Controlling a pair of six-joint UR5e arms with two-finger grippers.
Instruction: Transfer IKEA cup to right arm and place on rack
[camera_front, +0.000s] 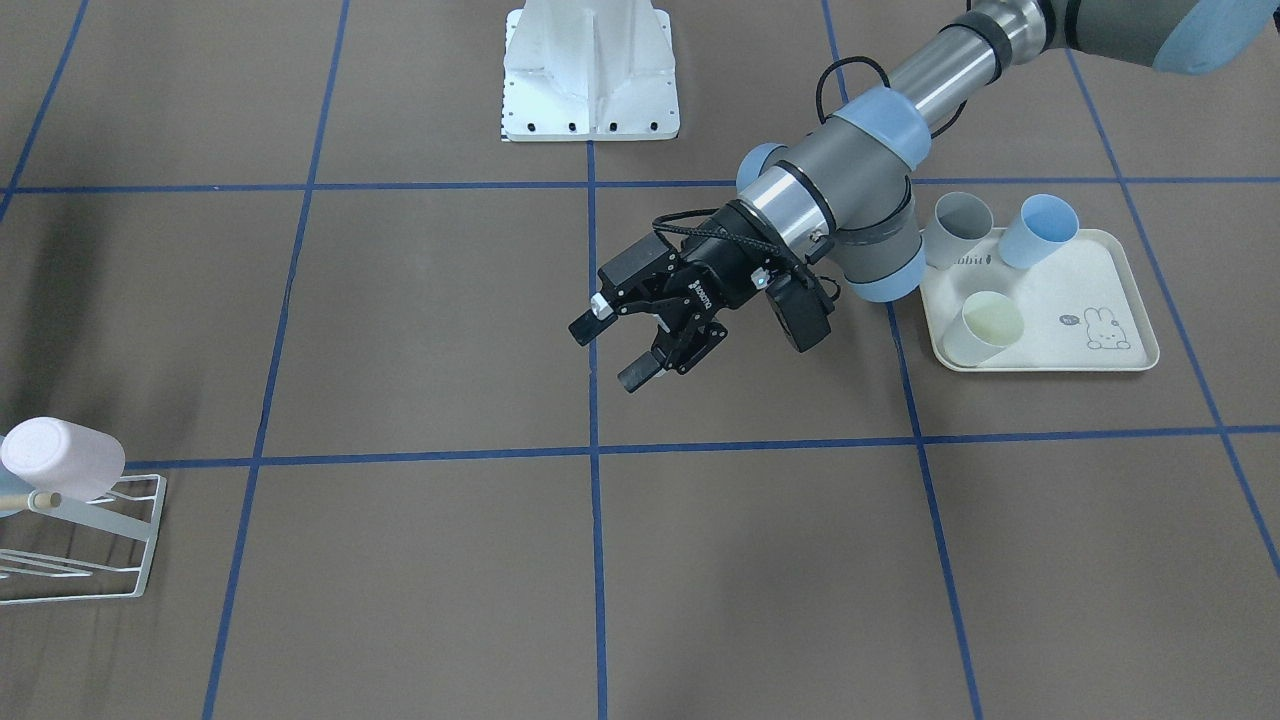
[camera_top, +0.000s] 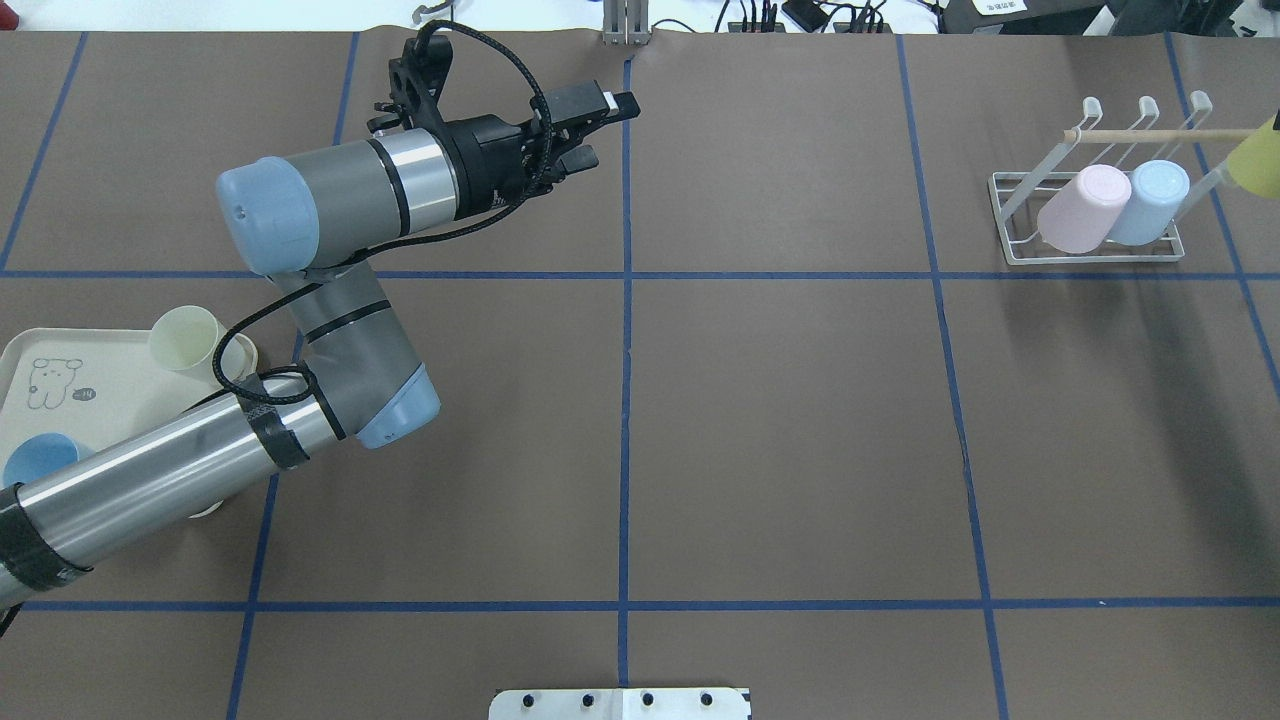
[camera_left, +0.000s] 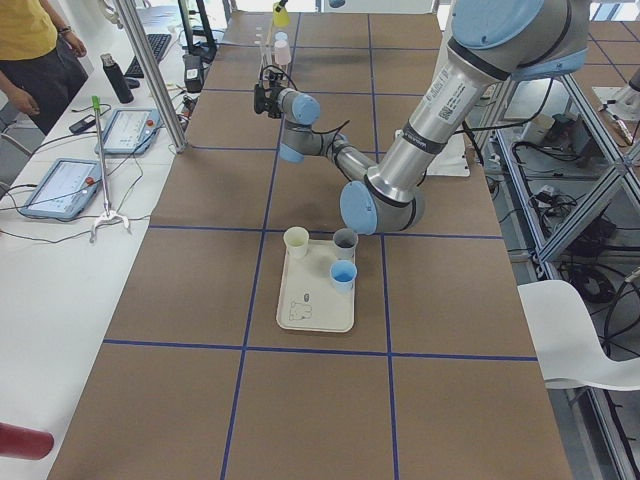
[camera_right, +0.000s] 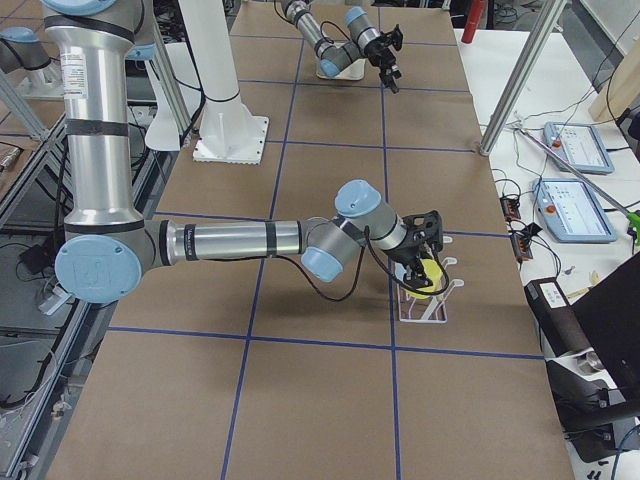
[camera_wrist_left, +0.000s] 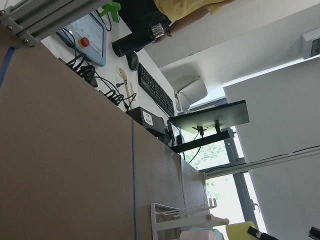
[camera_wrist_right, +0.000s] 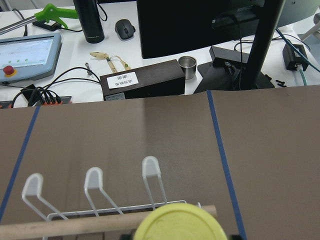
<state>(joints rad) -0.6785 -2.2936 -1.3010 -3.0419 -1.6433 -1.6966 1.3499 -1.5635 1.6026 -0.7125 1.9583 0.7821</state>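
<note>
The rack (camera_top: 1085, 250) stands at the far end of the desk (camera_top: 800, 450) on the robot's right, with two cups (camera_top: 1070, 222) side by side on its prongs. Just right of them, by the rod (camera_top: 1160, 133), the IKEA cup (camera_top: 1258, 165) hangs in the right claw (camera_right: 425, 265). Well apart, on the robot's left, the tray (camera_front: 1110, 275) carries three cups (camera_front: 985, 328). The left claw (camera_front: 607, 354) hovers over the desk's middle line, jaws apart.

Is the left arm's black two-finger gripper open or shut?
Open: the left gripper shows fingers spread apart, nothing between them.
</note>
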